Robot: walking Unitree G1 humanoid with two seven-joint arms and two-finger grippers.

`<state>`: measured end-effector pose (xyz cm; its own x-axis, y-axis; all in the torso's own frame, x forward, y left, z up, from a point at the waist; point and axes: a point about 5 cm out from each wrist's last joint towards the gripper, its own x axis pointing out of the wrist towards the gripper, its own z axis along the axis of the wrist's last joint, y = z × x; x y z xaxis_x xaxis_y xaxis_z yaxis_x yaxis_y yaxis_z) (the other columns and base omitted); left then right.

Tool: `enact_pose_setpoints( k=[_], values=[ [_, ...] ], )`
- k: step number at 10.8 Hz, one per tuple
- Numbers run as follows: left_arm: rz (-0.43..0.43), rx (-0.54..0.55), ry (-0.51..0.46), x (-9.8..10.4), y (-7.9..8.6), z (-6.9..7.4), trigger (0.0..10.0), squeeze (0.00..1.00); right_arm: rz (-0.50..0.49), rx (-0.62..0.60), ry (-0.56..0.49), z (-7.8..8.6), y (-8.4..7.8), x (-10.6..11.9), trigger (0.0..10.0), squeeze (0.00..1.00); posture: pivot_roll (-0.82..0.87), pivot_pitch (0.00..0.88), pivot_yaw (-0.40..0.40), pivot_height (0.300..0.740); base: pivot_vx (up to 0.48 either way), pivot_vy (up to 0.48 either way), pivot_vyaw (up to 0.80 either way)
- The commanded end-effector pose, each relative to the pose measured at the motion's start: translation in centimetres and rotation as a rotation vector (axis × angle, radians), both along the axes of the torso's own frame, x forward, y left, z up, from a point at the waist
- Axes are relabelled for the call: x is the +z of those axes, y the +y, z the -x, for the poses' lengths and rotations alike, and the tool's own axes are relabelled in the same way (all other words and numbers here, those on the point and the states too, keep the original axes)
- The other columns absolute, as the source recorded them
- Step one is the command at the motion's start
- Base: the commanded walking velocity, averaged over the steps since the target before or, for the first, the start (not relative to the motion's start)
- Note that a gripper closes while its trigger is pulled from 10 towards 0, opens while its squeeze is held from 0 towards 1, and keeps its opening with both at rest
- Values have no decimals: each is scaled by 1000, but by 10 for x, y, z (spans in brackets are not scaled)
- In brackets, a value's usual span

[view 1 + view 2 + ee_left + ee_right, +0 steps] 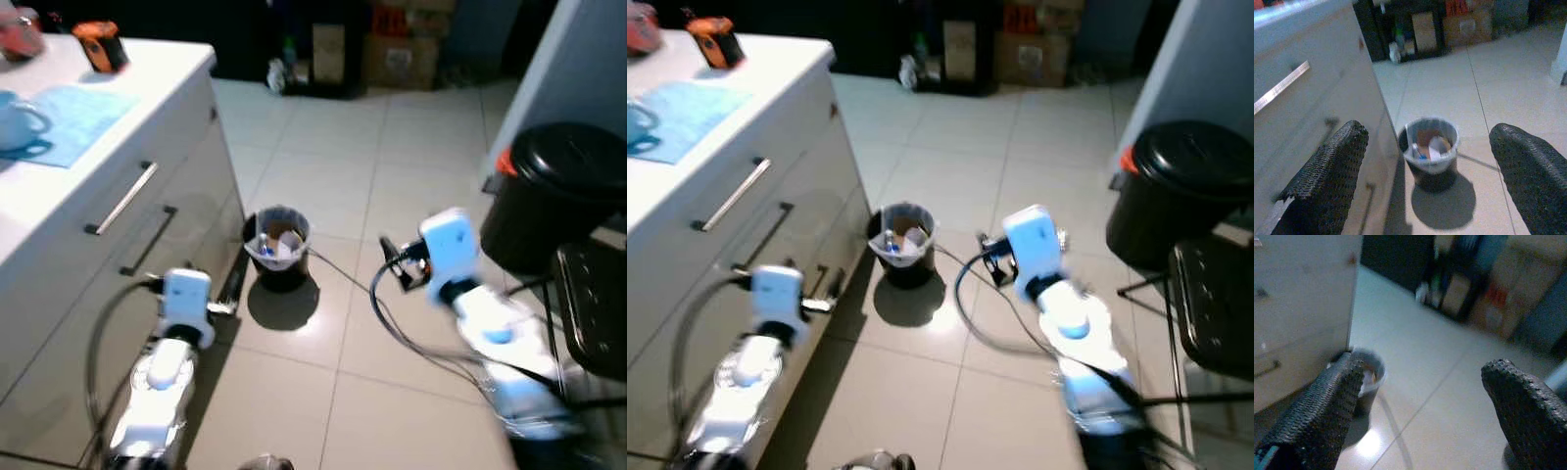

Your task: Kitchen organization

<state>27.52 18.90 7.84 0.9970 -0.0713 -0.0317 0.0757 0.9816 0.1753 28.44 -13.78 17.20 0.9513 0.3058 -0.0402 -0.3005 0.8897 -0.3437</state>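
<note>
Both grippers hang wide and empty: left gripper point(1425, 161), right gripper point(1420, 401). The small lined bin point(277, 245) stands on the floor, touching the cabinet's point(147, 245) corner. Walking forward risks tipping it over.

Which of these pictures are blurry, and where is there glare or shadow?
Left and right eye views: the right arm is smeared by motion blur, and the small bin casts a dark shadow on the floor tiles. Left wrist view: soft but readable. Right wrist view: dim, with a bright glare spot on the tile.
</note>
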Motion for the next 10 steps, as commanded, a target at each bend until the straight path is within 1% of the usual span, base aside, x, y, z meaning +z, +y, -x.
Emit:
enact_pose_setpoints(
  k=[1,10],
  values=[
    [-8,-9,-6,4,-1,0,10000,0,13,27,12,2,7,2,10000,0,66,89,84,740,0,0,0],
    [-8,-9,-6,4,-1,0,10000,0,13,27,12,2,7,2,10000,0,66,89,84,740,0,0,0]
  ],
)
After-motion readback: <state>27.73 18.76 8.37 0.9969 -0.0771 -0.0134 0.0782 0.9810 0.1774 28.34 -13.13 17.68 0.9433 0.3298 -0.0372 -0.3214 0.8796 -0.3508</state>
